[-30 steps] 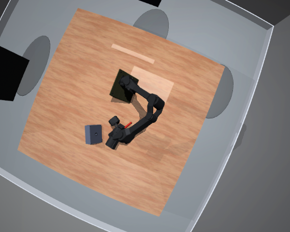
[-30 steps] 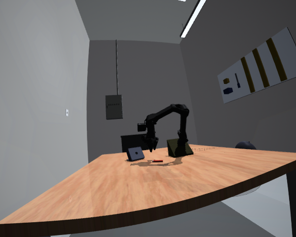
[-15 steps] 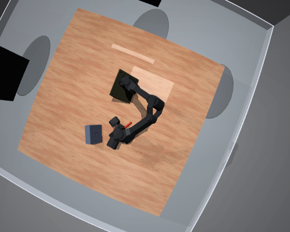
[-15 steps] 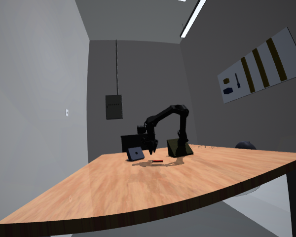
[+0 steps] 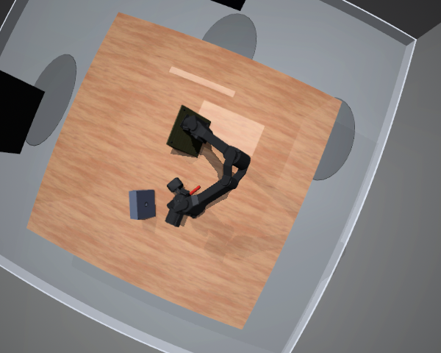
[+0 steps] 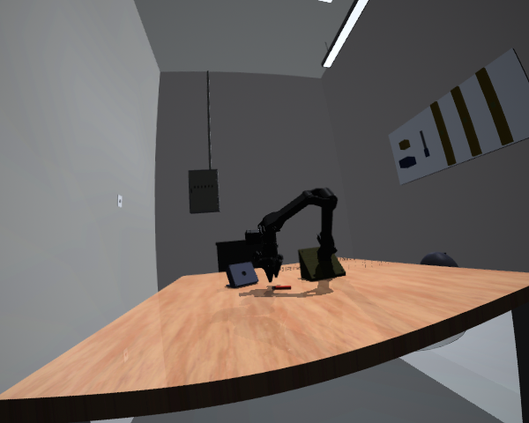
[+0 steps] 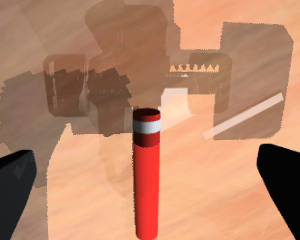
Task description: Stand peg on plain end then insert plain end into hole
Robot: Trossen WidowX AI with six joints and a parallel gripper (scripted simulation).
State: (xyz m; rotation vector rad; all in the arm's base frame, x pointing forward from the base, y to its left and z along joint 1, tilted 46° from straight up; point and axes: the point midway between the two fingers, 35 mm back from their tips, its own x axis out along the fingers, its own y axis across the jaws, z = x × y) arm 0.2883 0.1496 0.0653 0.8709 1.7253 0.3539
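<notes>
Our peg (image 5: 195,190) (image 6: 282,287) (image 7: 147,187) is a slim, bright red cylinder with a white band just short of one end and a darker red tip beyond it, and it lies on its side on the wood-grained table (image 5: 110,212) (image 6: 273,337) (image 7: 230,200). Above it we have the gripper (image 6: 271,278) (image 7: 149,159) pointing down, its fingers wide apart with nothing between them, and near the arm stands our blue-grey sloped panel (image 5: 146,212) (image 6: 244,279), its one round hole unfilled.
</notes>
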